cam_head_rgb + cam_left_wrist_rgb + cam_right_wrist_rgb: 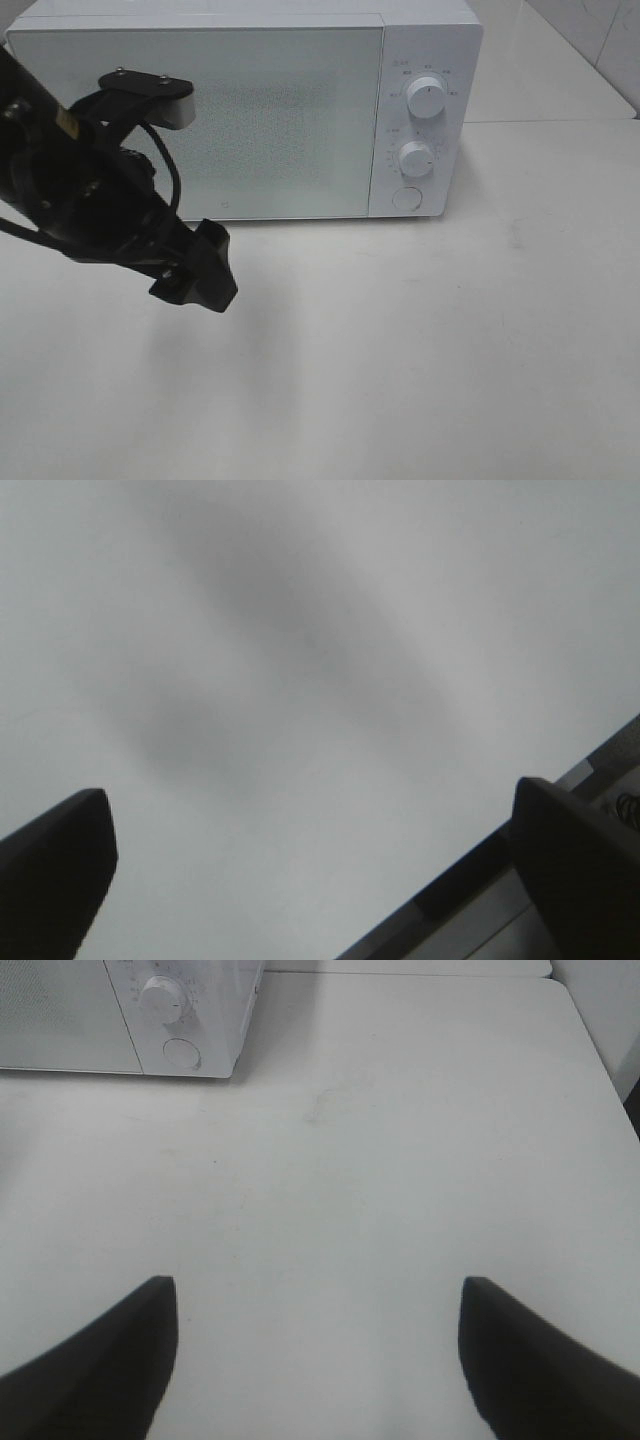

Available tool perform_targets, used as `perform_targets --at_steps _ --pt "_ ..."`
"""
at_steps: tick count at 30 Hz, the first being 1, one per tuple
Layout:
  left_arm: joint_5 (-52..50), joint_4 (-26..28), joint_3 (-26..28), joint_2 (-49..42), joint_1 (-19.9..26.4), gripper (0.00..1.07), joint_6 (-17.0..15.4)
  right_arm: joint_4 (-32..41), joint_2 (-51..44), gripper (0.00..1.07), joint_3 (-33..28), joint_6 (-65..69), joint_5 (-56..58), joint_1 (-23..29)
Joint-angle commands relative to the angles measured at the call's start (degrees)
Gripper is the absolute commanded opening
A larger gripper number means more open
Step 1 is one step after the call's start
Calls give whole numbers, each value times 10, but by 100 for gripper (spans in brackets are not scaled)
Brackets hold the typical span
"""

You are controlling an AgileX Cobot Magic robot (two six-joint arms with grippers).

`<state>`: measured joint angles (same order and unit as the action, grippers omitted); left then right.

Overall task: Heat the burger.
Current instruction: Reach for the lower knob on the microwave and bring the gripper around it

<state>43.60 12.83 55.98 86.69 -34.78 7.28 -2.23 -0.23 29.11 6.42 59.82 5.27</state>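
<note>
Finding no burger in view, probably lying behind the shut microwave door (200,120). Hovering the left gripper (310,820) nearest it, jaws spread, empty; holding the right gripper (318,1295) likewise spread, off near-right.

A white tabletop (450,350) is carrying a white microwave (280,120), which is standing at its far side, door closed.

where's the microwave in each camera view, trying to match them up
Exterior high: microwave across the back of the table, door shut.
Left wrist: not in it.
Right wrist: the microwave again, only its dial end, far beyond the open right gripper.
Shared landmark: the lower dial, seen in exterior high and right wrist.
</note>
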Motion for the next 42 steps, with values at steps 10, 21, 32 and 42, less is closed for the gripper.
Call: perform_targets --at_steps 10,21,32,42 --pt "133 -7 -2 -50 199 100 19 1 -14 75 -1 -7 -5 -4" --pt "214 -7 -11 -90 328 100 -5 1 -14 75 -1 -7 -5 -4" --pt "215 -33 -146 -212 345 100 -3 1 -14 75 -1 -7 -5 -4" --pt "184 -32 -221 -378 345 100 -2 1 -14 75 -1 -7 -5 -4"
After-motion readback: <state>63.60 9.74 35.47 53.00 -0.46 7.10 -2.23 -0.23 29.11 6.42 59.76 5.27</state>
